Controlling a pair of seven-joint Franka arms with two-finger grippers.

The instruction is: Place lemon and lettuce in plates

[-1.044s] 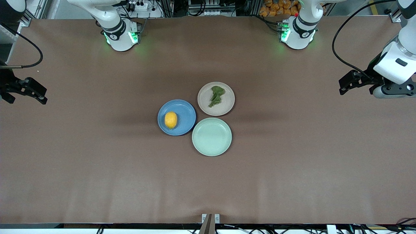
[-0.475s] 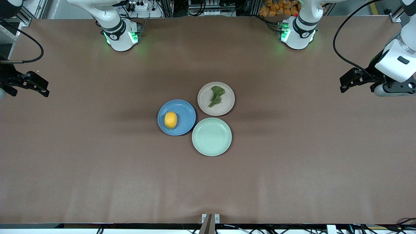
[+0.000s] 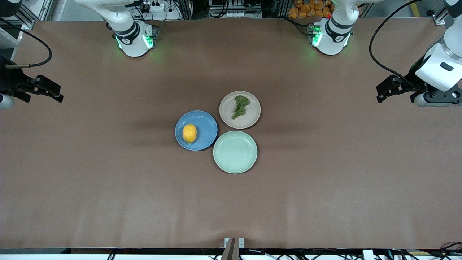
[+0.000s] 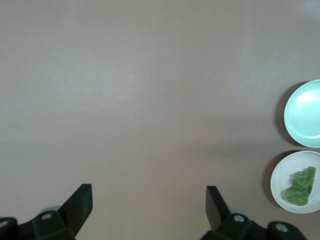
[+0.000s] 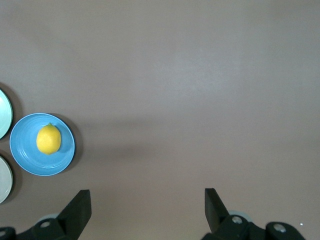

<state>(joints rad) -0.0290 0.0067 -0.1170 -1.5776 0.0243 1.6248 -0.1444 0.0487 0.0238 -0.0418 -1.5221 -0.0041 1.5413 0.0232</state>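
On the table (image 3: pixel 108 187): brown surface, three plates touch in a cluster at its middle; it looks as if the task is finished.
Mint-green plate (image 3: pixel 235 152): empty, nearest to the front camera; it seems to be only a spare.
Blue plate (image 3: pixel 196 130): at about 10 o'clock from the mint-green plate; it holds the lemon.
Beige-pink plate (image 3: pixel 240 109): at 12 o'clock from the mint-green plate; it holds the lettuce.
Left gripper (image 3: pixel 387 91): fingers spread wide, holding nothing, over the table's edge at the left arm's end, probably to leave the plates free.
Right gripper (image 3: pixel 47 90): spread wide, holding nothing, over the right arm's end.
Lettuce (image 3: pixel 240 106): lies flat on its plate.
Lemon (image 3: pixel 190 133): rests on its plate, a little off centre.
Change: right gripper has moved up and slightly inward in the front view; left gripper is about where it was; plates and food are unchanged.
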